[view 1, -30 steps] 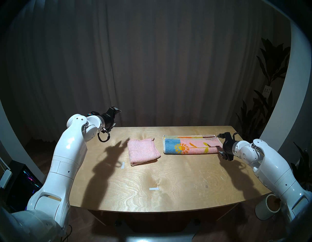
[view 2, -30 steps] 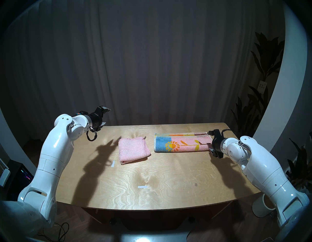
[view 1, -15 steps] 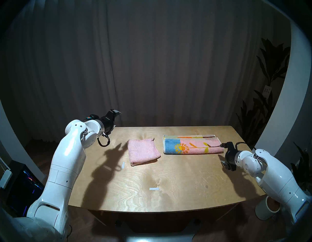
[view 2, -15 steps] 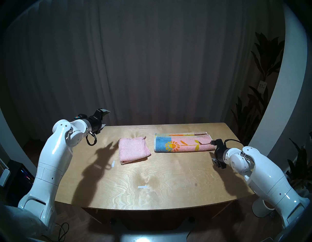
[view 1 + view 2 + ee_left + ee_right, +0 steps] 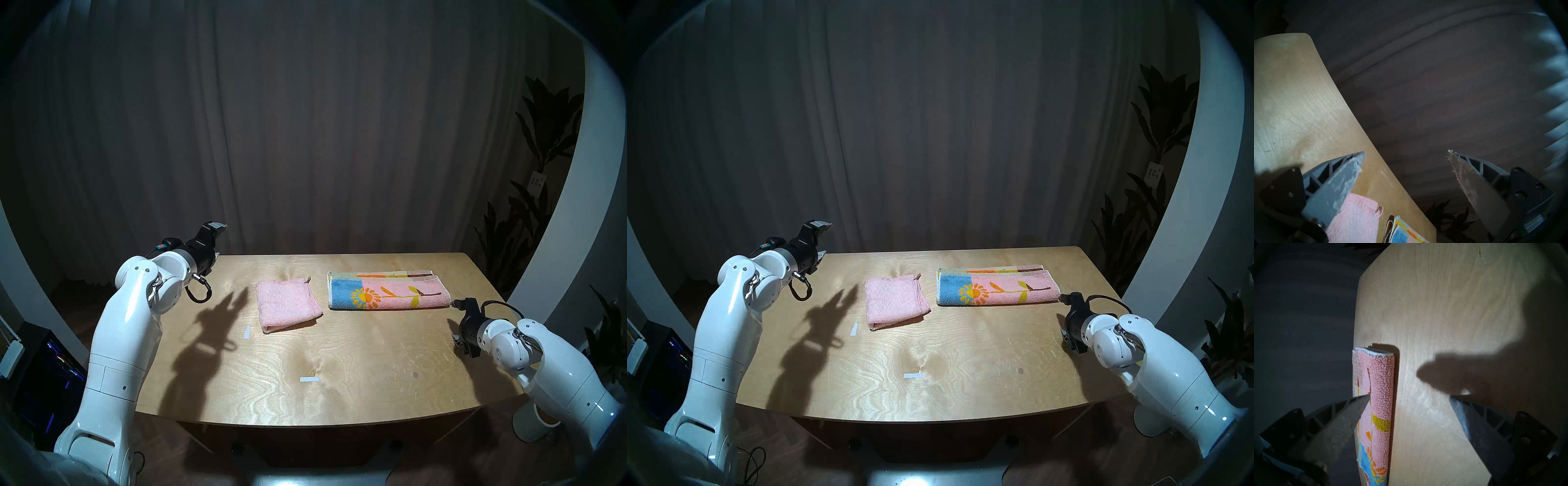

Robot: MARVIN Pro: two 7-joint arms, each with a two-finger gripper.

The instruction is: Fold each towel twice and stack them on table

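Pink terry towel (image 5: 287, 304) lies folded twice at the table's (image 5: 356, 383) eleven o'clock; sun-patterned towel (image 5: 386, 294) at one o'clock, folded once. Left hand (image 5: 214, 247) and right hand (image 5: 456, 322) gape empty. Next: its second fold.

On the table (image 5: 339, 400) we see two towels side by side, apart: the plain towel (image 5: 286, 304) lies left of the patterned towel (image 5: 386, 294), both toward the far edge.

- My table (image 5: 356, 356) is light wood with swirling grain.
- One towel (image 5: 286, 304) is plain pale pink.
- The other towel (image 5: 386, 292) is pink and blue, with a yellow-orange sun.
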